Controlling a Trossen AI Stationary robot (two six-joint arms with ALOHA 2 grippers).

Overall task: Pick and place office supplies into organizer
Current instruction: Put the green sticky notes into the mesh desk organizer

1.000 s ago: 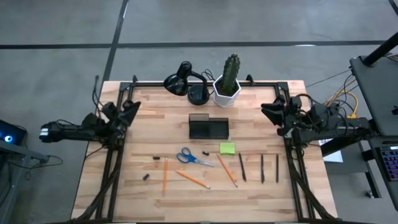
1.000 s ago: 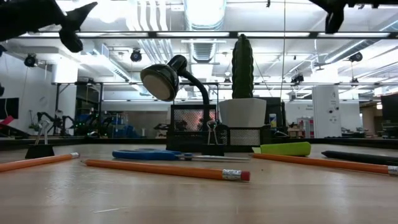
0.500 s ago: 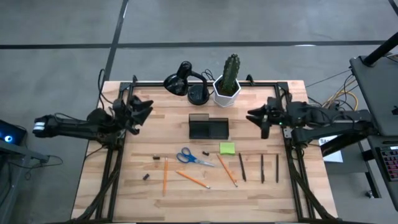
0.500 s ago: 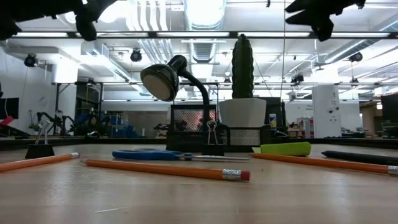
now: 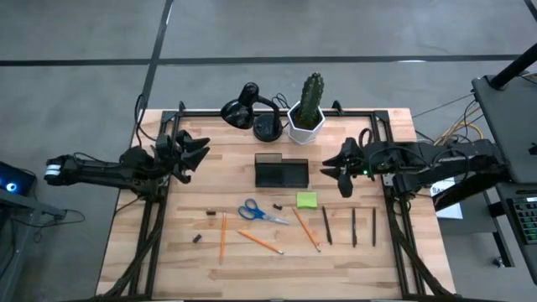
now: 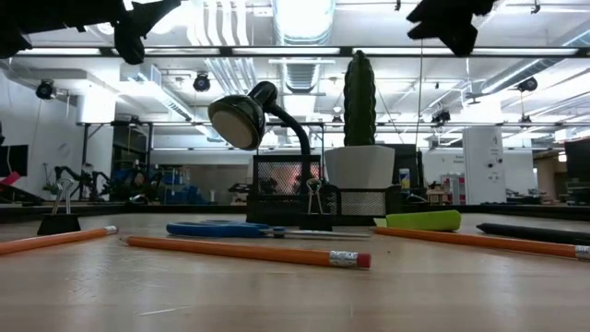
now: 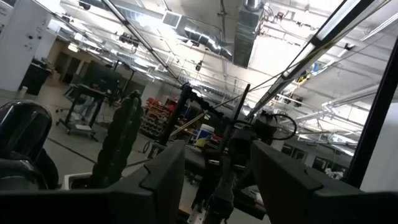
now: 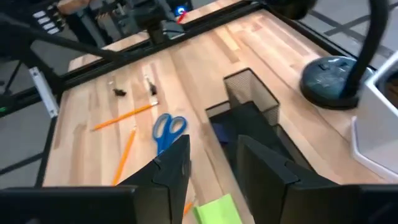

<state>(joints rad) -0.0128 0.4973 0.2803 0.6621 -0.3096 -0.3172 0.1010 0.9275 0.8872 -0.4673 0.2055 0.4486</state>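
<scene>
A: What has changed just now?

B: Both arms have swung in from the counter's (image 5: 168, 260) side edges toward the organizer (image 5: 282, 171). The right tool (image 5: 344, 172) has come farthest; it now hangs above the counter just to the right of the organizer, jaws apart with a narrow gap and nothing between them. The left tool (image 5: 191, 151) moved less and hovers well to the organizer's left, fingers spread, also empty.

A: So what does that mean for the job?

B: I'd judge it barely begun. Nothing is in the organizer yet. The supplies all lie in front of it: the sticky-note pad (image 5: 306, 200) nearest, the scissors (image 5: 258, 212) to the pad's left, the pencils (image 5: 223, 237) and small dark clips (image 5: 196, 238) scattered around them, the pens (image 5: 353, 226) off to the right. The right tool looks placed to go for the pad or the pens.

A: And the surroundings?

B: A pale wood plank counter with a black frame. Behind the organizer stand a black desk lamp (image 5: 248, 109) and a cactus (image 5: 310, 105) in a white pot. Beyond is a large workshop hall with ceiling ducts and strip lights.
</scene>
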